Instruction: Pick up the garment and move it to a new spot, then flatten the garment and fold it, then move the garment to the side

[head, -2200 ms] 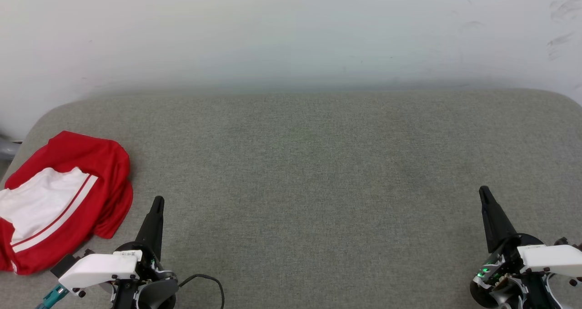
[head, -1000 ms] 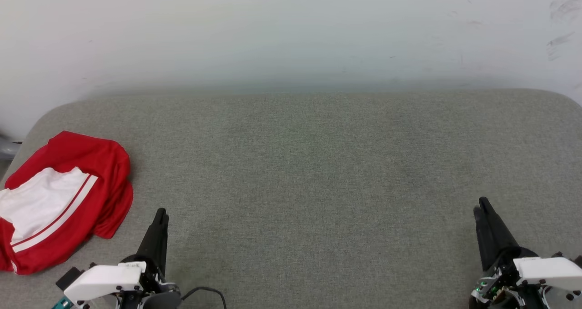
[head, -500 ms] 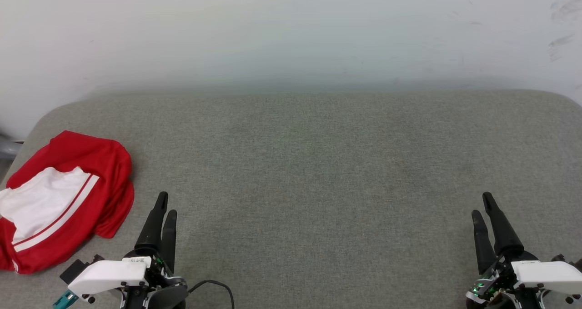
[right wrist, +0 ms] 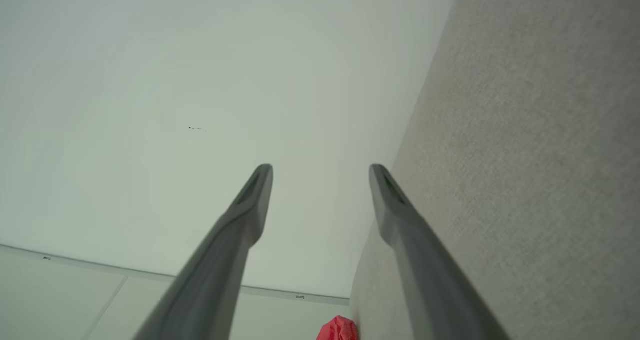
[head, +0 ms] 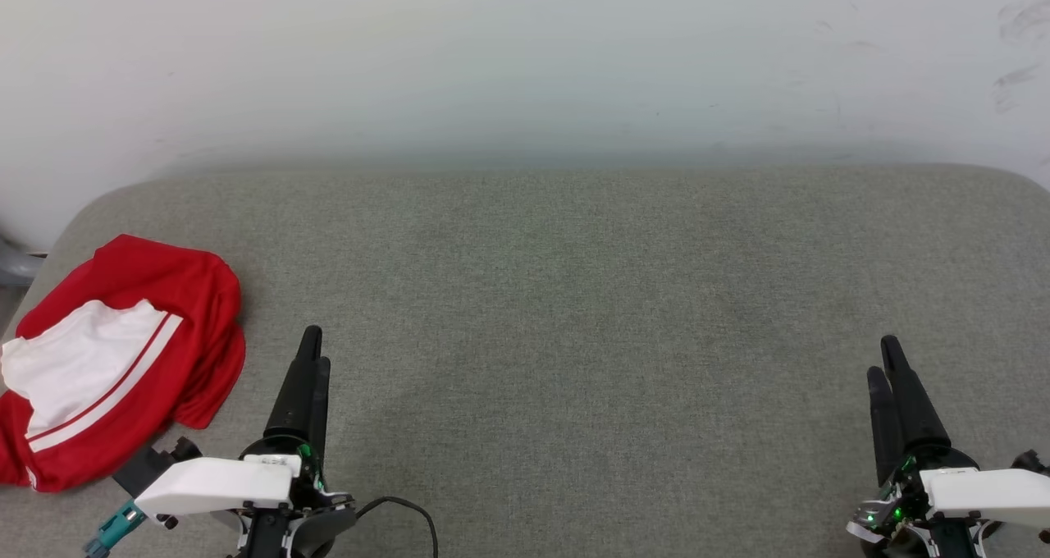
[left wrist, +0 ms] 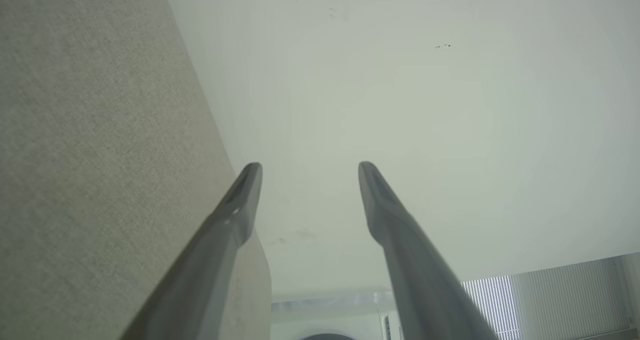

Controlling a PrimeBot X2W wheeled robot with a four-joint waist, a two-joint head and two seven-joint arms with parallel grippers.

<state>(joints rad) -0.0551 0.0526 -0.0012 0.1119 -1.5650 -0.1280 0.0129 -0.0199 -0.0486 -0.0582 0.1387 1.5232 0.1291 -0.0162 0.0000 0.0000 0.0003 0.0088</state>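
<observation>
The red-and-white shirt (head: 123, 353) lies bunched at the nine o'clock edge of the surface (head: 574, 295), touching neither claw. Just beside it, at seven o'clock, the left claw (head: 317, 347) hovers with fingers spread and empty, probably because it is the nearer one to reach for the cloth. At five o'clock the right claw (head: 882, 358) is spread and empty too, well apart from the shirt.

Grey fabric-covered surface (head: 574, 295), rounded corners, against plain white wall (head: 525, 49); faint scuffs (head: 1013, 74) upper right. Soft even light.
</observation>
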